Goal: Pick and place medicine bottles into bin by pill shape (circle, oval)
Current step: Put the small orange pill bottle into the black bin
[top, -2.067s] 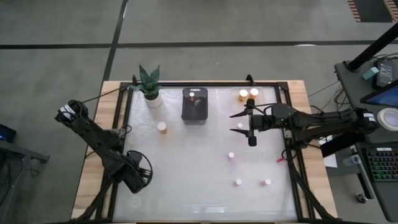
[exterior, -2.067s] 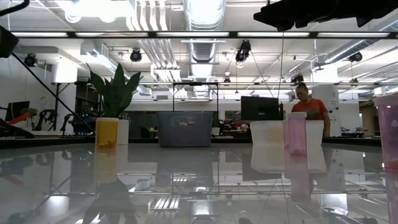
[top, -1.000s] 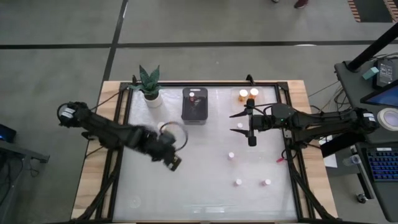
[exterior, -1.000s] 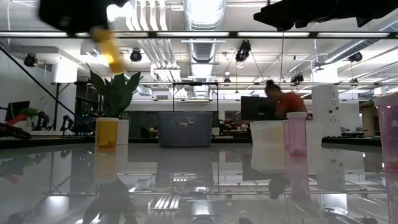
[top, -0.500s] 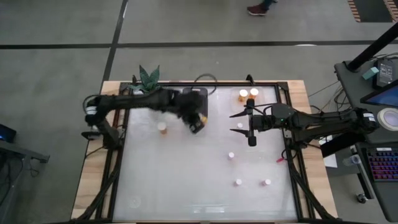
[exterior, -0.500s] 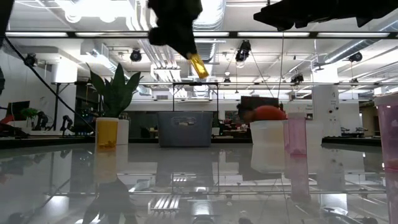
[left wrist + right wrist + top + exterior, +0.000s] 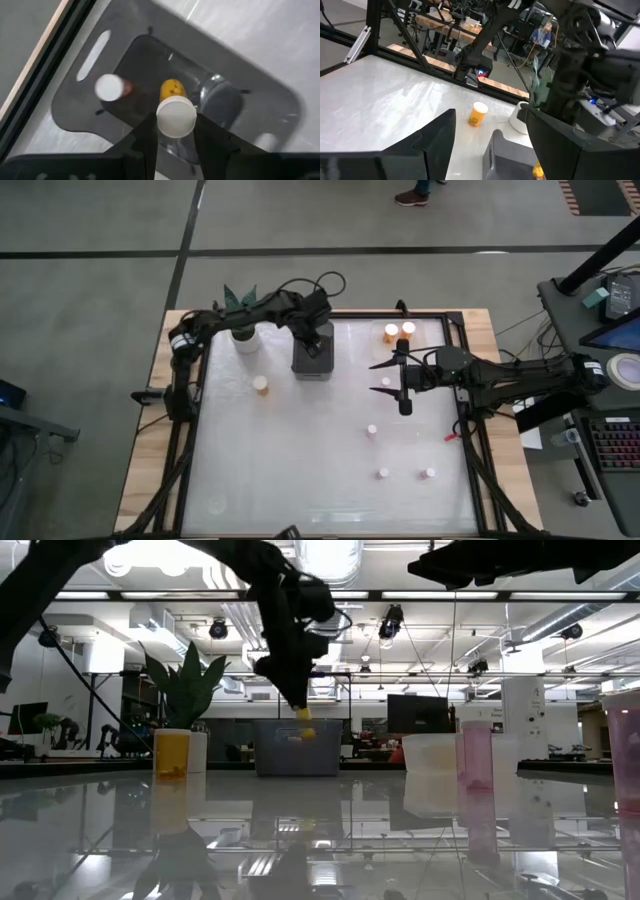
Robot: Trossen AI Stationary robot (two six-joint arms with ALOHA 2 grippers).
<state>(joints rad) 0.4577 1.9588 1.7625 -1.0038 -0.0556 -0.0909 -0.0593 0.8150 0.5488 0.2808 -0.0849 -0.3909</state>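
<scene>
my left gripper [image 7: 176, 131] hangs over the dark bin [image 7: 312, 350] at the table's far edge, its fingers pinching an orange medicine bottle [image 7: 175, 107] by its white cap, directly above the bin's opening, where another white-capped bottle [image 7: 110, 87] lies. my right gripper [image 7: 400, 385] waits above the table's right side, fingers spread and holding nothing.

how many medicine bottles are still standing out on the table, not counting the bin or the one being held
7: one orange bottle left of the bin, two orange ones at the far right corner, one beside the right gripper, one mid-table, two near. Others may be hidden.
</scene>
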